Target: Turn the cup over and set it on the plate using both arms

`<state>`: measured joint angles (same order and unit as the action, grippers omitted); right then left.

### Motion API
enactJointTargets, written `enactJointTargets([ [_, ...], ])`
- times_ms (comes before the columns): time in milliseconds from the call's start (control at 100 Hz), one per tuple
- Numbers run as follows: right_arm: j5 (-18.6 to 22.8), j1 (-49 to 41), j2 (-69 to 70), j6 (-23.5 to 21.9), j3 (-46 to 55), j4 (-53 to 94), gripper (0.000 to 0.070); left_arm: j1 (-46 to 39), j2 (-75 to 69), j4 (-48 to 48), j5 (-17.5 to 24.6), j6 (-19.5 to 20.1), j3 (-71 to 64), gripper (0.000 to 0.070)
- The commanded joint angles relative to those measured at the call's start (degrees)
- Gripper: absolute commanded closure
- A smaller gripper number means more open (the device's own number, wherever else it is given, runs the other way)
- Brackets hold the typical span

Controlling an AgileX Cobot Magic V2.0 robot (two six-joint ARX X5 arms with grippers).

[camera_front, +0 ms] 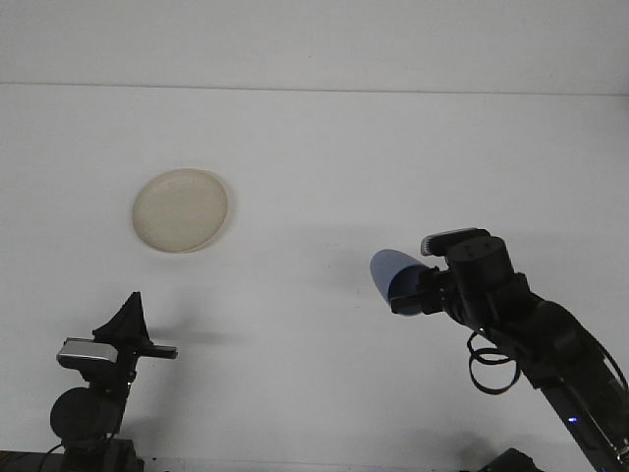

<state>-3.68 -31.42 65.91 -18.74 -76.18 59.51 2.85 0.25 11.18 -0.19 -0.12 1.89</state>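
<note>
A blue cup (pixel 393 276) hangs above the white table at the lower right, tilted with its closed end up and to the left. My right gripper (pixel 417 292) is shut on its lower end. A round beige plate (pixel 181 209) lies flat on the table at the left, far from the cup. My left gripper (pixel 131 324) rests low at the front left, below the plate, and holds nothing; its dark fingers come together at a tip.
The right arm (pixel 536 339) and its looped cable (pixel 488 364) take up the lower right corner. The table's far edge (pixel 314 88) runs across the top of the view.
</note>
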Motion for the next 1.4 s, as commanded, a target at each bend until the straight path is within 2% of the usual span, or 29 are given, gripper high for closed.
enactJointTargets([
  [0, 0.07, -1.4, 4.39, -2.69, -5.25, 3.82, 0.07, -0.04, -0.07, 0.81, -0.22, -0.39, -1.09, 0.0689],
  [190, 1.09, -4.07, 17.4, -2.4, -17.16, 15.54, 0.07, -0.04, -0.07, 0.81, -0.22, -0.39, -1.09, 0.0689],
  [330, 1.31, -6.58, 25.57, -0.83, -21.79, 18.6, 0.07, -0.04, -0.07, 0.79, -0.24, -0.39, -1.09, 0.0689],
  [480, 4.11, -8.79, 31.39, 0.81, -22.21, 18.6, 0.07, -0.04, -0.07, 0.79, -0.24, -0.39, -1.09, 0.0689],
  [850, 4.35, -11.32, 39.23, 2.49, -22.18, 18.88, 0.07, -0.04, -0.07, 0.83, -0.24, -0.39, -1.09, 0.0689],
  [1390, 5.2, -11.26, 42.99, 4.68, -22.14, 18.73, 0.07, -0.07, -0.07, 0.81, -0.24, -0.39, -1.09, 0.0688],
])
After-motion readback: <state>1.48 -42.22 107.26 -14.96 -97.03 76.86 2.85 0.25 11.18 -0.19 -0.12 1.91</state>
